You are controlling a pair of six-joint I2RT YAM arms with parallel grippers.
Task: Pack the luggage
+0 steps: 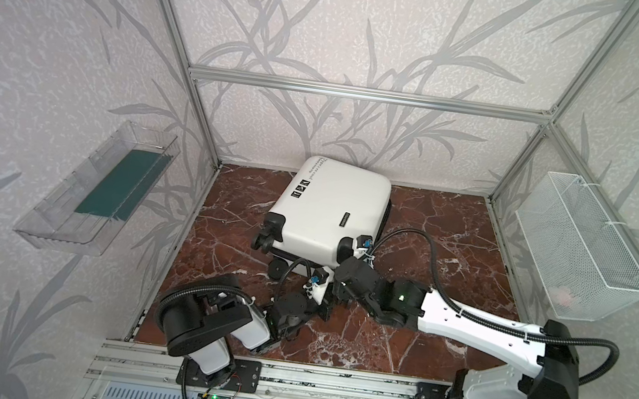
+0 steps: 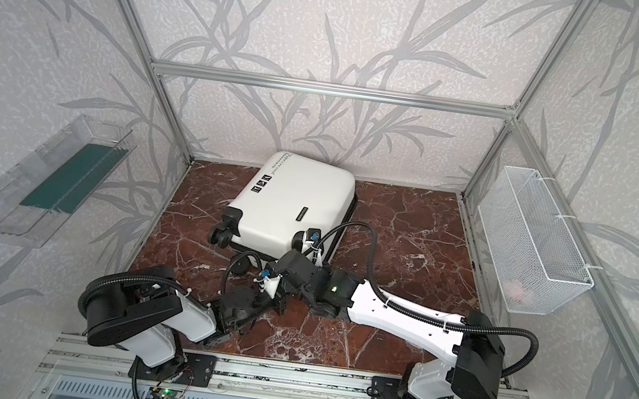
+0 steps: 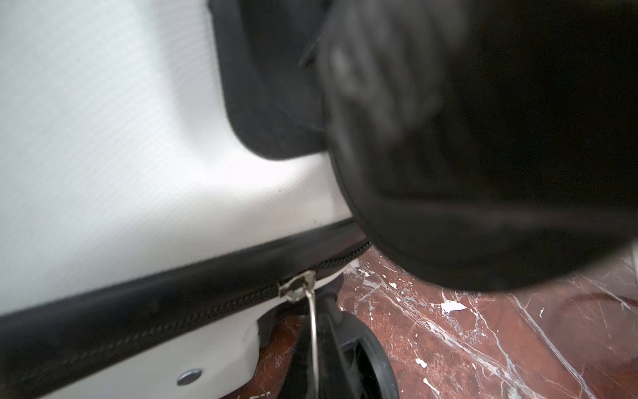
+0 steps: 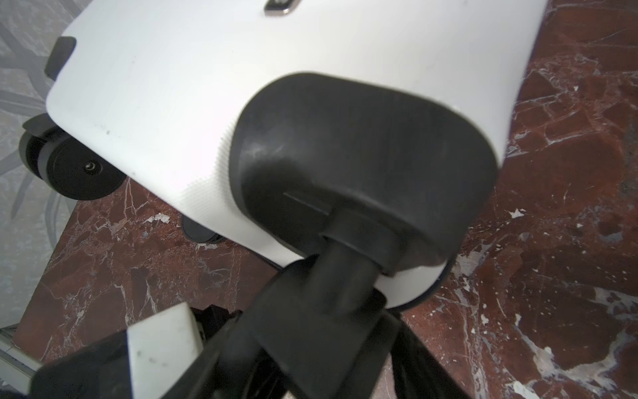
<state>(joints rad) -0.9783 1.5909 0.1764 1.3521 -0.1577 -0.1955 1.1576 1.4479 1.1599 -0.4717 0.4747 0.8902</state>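
Note:
The luggage (image 1: 333,206) (image 2: 292,201), a white hard-shell case, lies shut and flat at the back middle of the marble floor, wheels toward me. My right gripper (image 1: 341,293) (image 2: 289,289) is at its front right corner. In the right wrist view its jaws (image 4: 317,362) close round the black caster (image 4: 331,276) below the wheel housing (image 4: 362,155). My left gripper (image 1: 324,308) (image 2: 279,304) sits just left of it, fingers hidden. In the left wrist view the zipper slider (image 3: 297,285) rests on the black zip, and its wire pull (image 3: 312,328) runs straight out of the frame.
A clear plastic tray (image 1: 100,192) holding something dark green hangs on the left wall. A white wire-mesh basket (image 1: 580,247) hangs on the right wall. Bare marble floor (image 1: 451,234) lies right of the luggage. Aluminium posts frame the cell.

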